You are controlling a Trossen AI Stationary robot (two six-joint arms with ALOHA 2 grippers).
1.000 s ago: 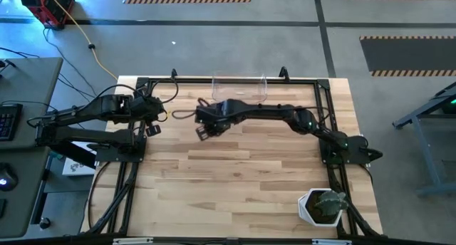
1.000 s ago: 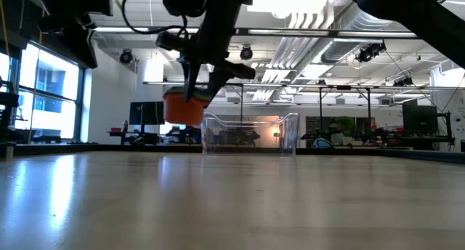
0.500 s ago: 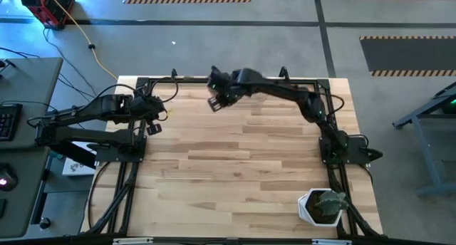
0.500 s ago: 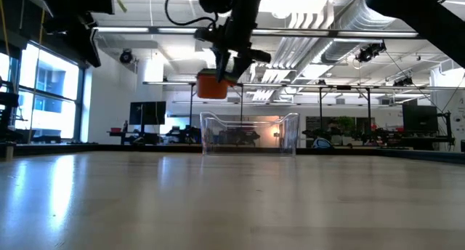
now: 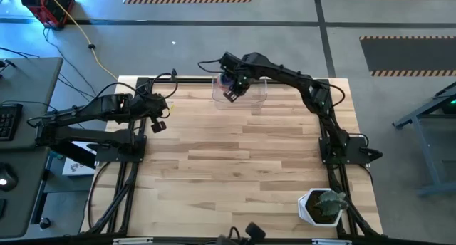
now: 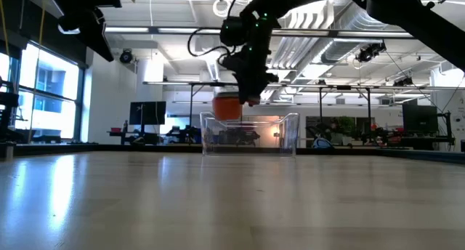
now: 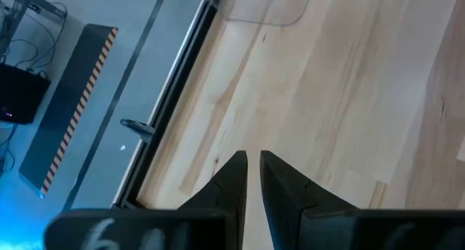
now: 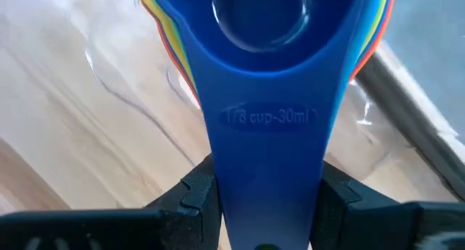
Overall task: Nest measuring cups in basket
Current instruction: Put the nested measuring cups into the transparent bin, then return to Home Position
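Observation:
The measuring cups are nested in one stack, a blue cup innermost and yellow, orange and red rims around it. In the low view the stack shows as an orange cup. My right gripper is shut on it over the clear basket, which stands on its base at the table's far edge. The stack's bottom is at about the height of the basket's rim. My left gripper waits shut above the table's far left corner, touching nothing. My right gripper pinches the stacked handles between its two fingers, one on each side edge of the blue handle. The handle runs along the fingers. The gripper comes from above, pointing steeply down. The stack is lifted clear and hangs below the fingers over the basket.
A white plant pot stands at the table's near right corner. Black frame rails run along the table's edges, and the arm bases sit at the left and right sides. Bare wood fills the middle.
My right gripper has carried the stack from above the table's middle toward the far edge. It rose first, then came down over the basket. It has stayed shut on the handles throughout.

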